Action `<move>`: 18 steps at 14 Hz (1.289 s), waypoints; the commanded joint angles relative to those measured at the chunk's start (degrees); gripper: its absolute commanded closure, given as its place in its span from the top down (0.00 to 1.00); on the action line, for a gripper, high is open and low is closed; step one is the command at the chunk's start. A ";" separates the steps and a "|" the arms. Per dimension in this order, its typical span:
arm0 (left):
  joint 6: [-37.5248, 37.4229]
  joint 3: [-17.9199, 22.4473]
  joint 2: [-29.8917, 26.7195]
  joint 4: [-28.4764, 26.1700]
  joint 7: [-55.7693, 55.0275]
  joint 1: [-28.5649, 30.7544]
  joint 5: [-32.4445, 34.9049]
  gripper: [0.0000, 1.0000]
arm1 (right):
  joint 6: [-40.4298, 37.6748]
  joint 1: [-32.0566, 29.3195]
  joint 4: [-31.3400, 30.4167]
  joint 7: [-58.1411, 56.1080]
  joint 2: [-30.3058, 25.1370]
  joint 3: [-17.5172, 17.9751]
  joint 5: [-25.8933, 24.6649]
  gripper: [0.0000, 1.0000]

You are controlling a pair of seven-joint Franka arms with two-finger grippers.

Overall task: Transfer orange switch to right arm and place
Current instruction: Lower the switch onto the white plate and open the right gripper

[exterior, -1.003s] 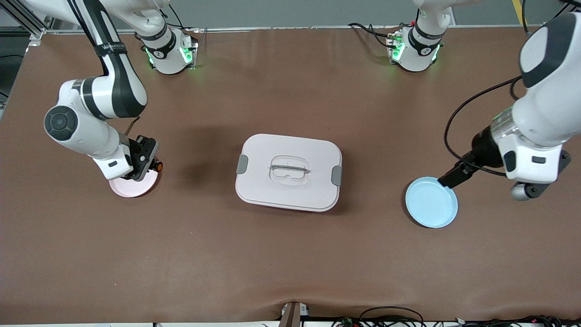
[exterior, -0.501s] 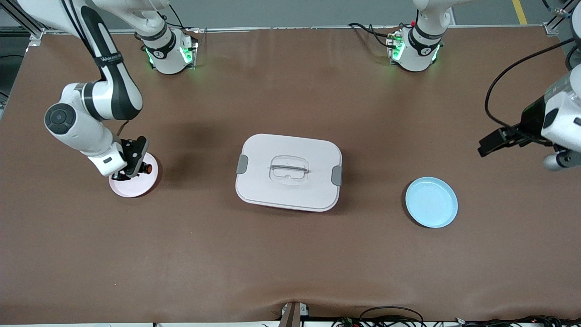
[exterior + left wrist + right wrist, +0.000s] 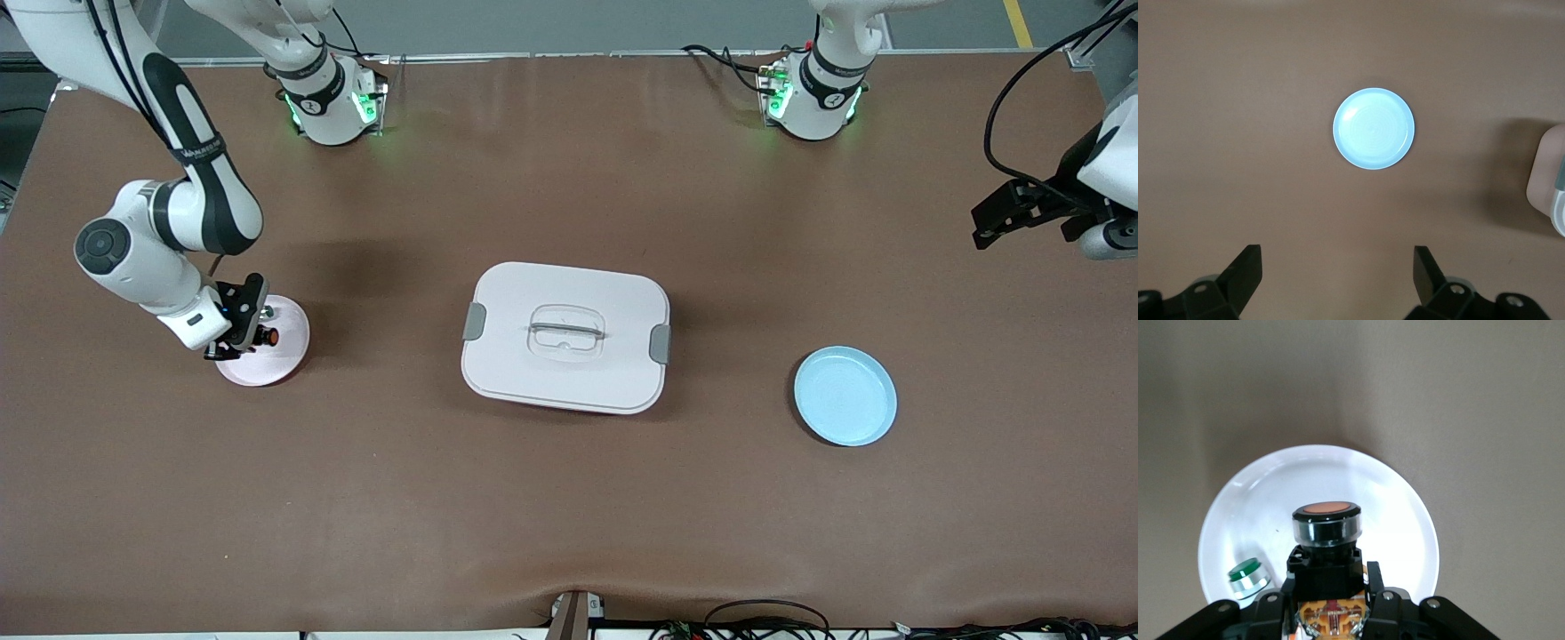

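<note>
Two black grippers: the right gripper point(image 3: 238, 342) clamps the stubby black-and-orange switch point(image 3: 1326, 520) over a pale pink round plate point(image 3: 289, 351), where a small green-capped silvery part point(image 3: 1248, 577) lies. It should lower gently, releasing clear of that part, while the left gripper point(image 3: 1337, 277) waits wide open and empty above the brown table point(image 3: 569, 498).

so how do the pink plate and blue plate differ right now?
The pink plate sits at the right arm's end of the table; the blue plate sits at the left arm's end. The pink plate has the right gripper over it, shut on the orange switch, and holds a small green-topped part; the blue plate lies bare. Both are small, round, flat on the table.
</note>
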 commanded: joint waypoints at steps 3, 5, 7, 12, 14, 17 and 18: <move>0.49 0.76 -1.44 -1.26 1.07 -0.47 -0.03 1.00 | 5.58 -2.12 0.16 -4.57 4.53 1.01 -1.26 0.00; 0.58 0.76 -1.26 -1.26 1.07 -0.38 -0.03 1.00 | 5.68 -2.56 0.60 -4.57 5.68 1.01 -1.26 0.00; 0.67 0.68 -1.17 -1.26 0.98 -0.38 -0.11 1.00 | 5.59 -2.91 0.78 -4.57 6.64 1.01 -1.26 0.00; 0.67 0.50 -1.44 -1.35 0.98 -0.30 -0.11 1.00 | 5.07 -3.00 1.47 -3.96 6.91 1.01 -1.17 0.00; 0.75 0.50 -1.35 -1.26 0.98 -0.30 -0.11 1.00 | 4.97 -3.52 2.62 -3.95 6.91 1.01 -0.91 0.22; 1.02 0.67 -1.35 -1.35 1.15 -0.03 -1.51 1.00 | 2.27 -3.88 4.11 -3.78 6.82 1.01 -0.47 1.00; 1.11 0.85 -1.35 -1.26 1.15 0.23 -2.04 1.00 | 0.42 -3.88 4.73 -3.78 6.82 1.09 -0.47 1.00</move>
